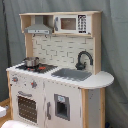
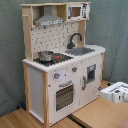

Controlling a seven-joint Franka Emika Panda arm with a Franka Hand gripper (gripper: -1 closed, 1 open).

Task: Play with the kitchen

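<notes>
Grey curtain backs the kitchen (image 1: 55, 75); white tool (image 2: 118, 92) rests right in the second exterior view, opening unclear.

The kitchen (image 1: 55, 75) (image 2: 60, 65) is matt white board with pale wood edging. A shiny metal pot (image 1: 31, 62) (image 2: 46, 56) sits on its hob; behind hangs matt grey cloth (image 1: 115, 40) (image 2: 112, 25).

I can make out a white, blocky robot gripper (image 2: 116, 93) poking in low at the second exterior view's right edge and the first's left edge. It's lying roughly level, with dark patches on its casing.
</notes>
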